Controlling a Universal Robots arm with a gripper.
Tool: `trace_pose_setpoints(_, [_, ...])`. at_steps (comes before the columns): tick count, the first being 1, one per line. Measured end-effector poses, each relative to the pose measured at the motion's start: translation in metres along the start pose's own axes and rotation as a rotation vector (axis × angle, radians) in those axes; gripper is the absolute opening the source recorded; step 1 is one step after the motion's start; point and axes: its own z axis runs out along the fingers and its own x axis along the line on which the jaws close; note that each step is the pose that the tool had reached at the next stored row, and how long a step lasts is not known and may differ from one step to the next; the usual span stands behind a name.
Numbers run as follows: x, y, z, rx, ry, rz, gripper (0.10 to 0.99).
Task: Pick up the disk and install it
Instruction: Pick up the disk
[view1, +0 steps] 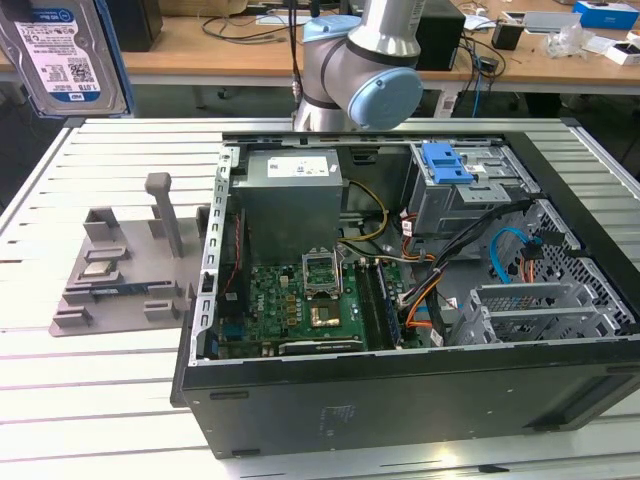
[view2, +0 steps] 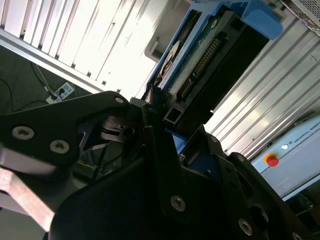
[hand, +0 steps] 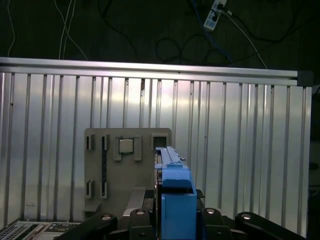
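The disk (view1: 62, 55), a silver drive with a white-and-blue label in a blue bracket, hangs high above the table at the exterior view's far left, well away from the open computer case (view1: 400, 300). In the second wrist view my gripper (view2: 165, 127) is shut on the disk (view2: 200, 55), its black fingers (view2: 150, 112) clamping one end. The first wrist view shows the disk (hand: 172, 185) edge-on, rising between the gripper (hand: 172, 220) fingers, above a grey holder (hand: 127, 160) on the slatted table.
Inside the case sit a large grey metal box (view1: 290, 195), a motherboard (view1: 300, 300), loose cables and a grey cage with a blue latch (view1: 447, 163). A grey fixture (view1: 120, 270) stands on the table at the exterior view's left. The arm's joint (view1: 370, 60) rises behind the case.
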Motion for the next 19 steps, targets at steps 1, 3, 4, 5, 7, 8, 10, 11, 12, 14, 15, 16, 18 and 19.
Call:
trace_pose_setpoints(1, [0.0, -0.0001, 0.0, 0.0, 0.0, 0.0, 0.373])
trace_pose_setpoints(3, [0.0001, -0.0019, -0.0001, 0.0, 0.0, 0.0, 0.373])
trace_pose_setpoints(4, [0.0002, -0.0044, -0.0002, 0.0, 0.0, 0.0, 0.373])
trace_pose_setpoints(5, [0.0004, -0.0078, -0.0002, 0.0, 0.0, 0.0, 0.373])
trace_pose_setpoints(7, [0.0006, -0.0136, -0.0004, 0.0, 0.0, 0.0, 0.373])
trace_pose_setpoints(8, [0.0008, -0.0161, -0.0005, 0.0, 0.0, 0.0, 0.373])
trace_pose_setpoints(10, [0.0011, -0.0236, -0.0007, 0.0, 0.0, 0.0, 0.373])
trace_pose_setpoints(11, [0.0013, -0.0279, -0.0008, 0.0, 0.0, 0.0, 0.373])
trace_pose_setpoints(12, [0.0014, -0.0309, -0.0009, 0.0, 0.0001, 0.0, 0.373])
trace_pose_setpoints(14, [0.0018, -0.0393, -0.0011, 0.0, -0.0001, 0.0, 0.373])
trace_pose_setpoints(15, [0.0021, -0.0444, -0.0012, 0.0, 0.0, 0.0, 0.373])
trace_pose_setpoints(16, [0.0023, -0.0494, -0.0014, 0.0, 0.0001, 0.0, 0.373])
trace_pose_setpoints(18, [0.0028, -0.061, -0.0017, 0.0, 0.0, 0.0, 0.373])
trace_pose_setpoints(19, [0.0031, -0.0672, -0.0019, 0.0, 0.0, 0.0, 0.373])
